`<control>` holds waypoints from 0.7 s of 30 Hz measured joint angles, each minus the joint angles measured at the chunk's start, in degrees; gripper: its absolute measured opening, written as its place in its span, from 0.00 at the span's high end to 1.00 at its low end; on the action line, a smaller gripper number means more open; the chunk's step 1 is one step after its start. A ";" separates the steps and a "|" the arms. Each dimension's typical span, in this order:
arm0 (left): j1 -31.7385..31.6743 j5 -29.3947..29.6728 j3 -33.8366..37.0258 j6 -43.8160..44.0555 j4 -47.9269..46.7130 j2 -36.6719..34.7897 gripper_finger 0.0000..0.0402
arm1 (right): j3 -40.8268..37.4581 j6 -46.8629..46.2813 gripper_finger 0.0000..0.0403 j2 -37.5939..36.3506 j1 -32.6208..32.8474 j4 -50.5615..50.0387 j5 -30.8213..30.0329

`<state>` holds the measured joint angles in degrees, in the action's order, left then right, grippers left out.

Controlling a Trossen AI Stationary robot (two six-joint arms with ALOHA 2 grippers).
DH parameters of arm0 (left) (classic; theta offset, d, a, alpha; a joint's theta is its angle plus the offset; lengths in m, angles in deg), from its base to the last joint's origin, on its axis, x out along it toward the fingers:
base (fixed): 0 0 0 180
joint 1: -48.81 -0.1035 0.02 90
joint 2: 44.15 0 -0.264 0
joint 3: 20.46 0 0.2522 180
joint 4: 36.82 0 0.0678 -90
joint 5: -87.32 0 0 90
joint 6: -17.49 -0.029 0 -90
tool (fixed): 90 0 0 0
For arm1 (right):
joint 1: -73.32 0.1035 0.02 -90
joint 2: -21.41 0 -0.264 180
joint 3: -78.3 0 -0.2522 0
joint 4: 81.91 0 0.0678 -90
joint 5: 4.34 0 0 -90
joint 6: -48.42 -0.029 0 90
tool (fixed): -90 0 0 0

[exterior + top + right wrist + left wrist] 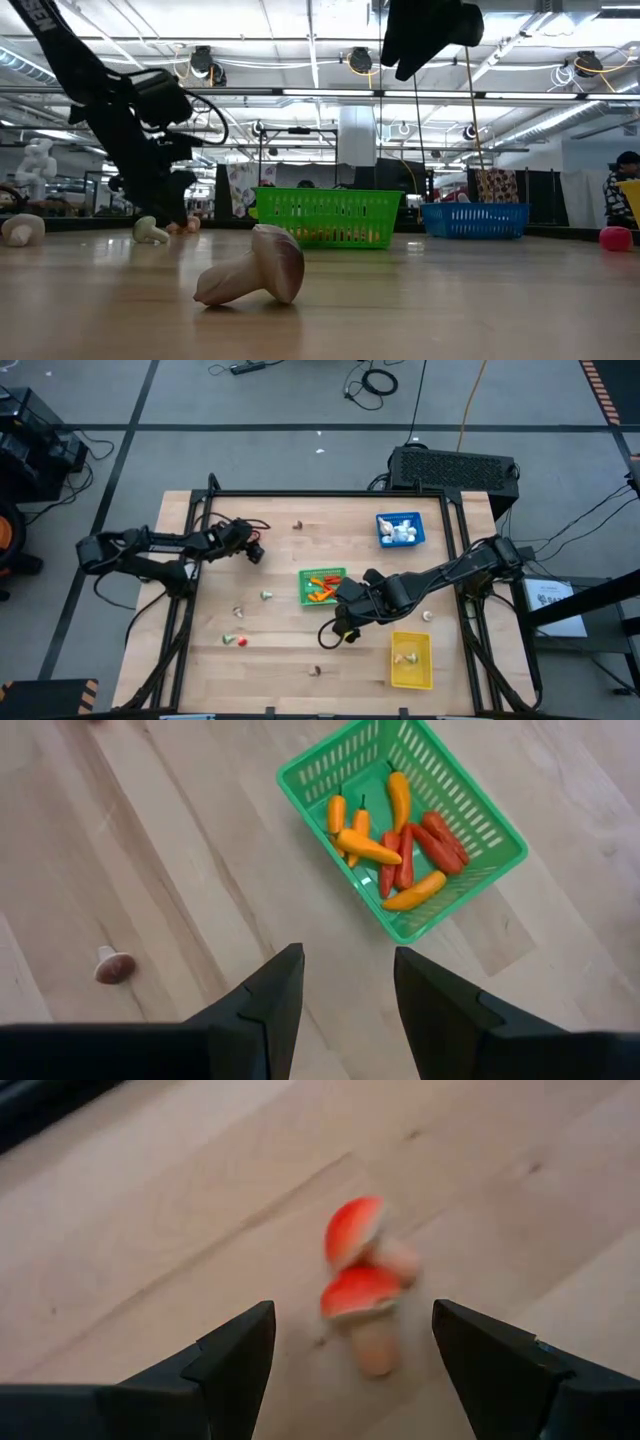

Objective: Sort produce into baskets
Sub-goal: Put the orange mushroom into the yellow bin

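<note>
Worktop (pixel 290 660) first: one pale wooden slab with a dark frame, and two dark arms reaching in over it. Three mesh plastic baskets sit on it, so one green rectangular basket (pixel 322 586) in the middle, one blue basket (pixel 400 529) toward the far right corner, one yellow basket (pixel 411 660) near the front right edge.

The left hand (pixel 254 550) hangs over the far left part, fingers spread apart with nothing between them, and its wrist camera looks down on two red-capped toy mushrooms (pixel 362 1280) lying touching each other. The right hand (pixel 340 628) is just in front of the green basket, fingers parted and empty.

Green basket holds about eight little toy peppers (pixel 390 845), roughly five orange and three red. Blue one has a clump of white pieces (pixel 402 532), can't count them. Yellow one has a pale piece or two (pixel 405 657). One brown-capped mushroom (pixel 255 268) lies on its side near the front edge, plus around six more tiny pieces scattered loose.
</note>
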<state>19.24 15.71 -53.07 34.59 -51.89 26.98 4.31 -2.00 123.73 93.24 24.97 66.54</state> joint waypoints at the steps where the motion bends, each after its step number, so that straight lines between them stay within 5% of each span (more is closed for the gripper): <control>1: -0.45 0.00 0.00 0.00 -0.05 0.47 0.31 | 0.00 0.04 0.63 0.00 0.00 0.02 0.00; 13: -1.56 -4.96 -0.09 -1.55 4.64 4.55 0.32 | -0.04 0.11 0.63 0.00 0.07 0.06 0.00; 21: -1.54 -6.40 -0.11 -1.35 4.38 4.55 0.52 | -0.04 0.70 0.63 0.00 0.07 0.59 -0.11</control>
<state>17.69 9.31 -53.18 33.25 -47.51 31.53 4.26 -1.30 123.73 93.31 25.56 66.43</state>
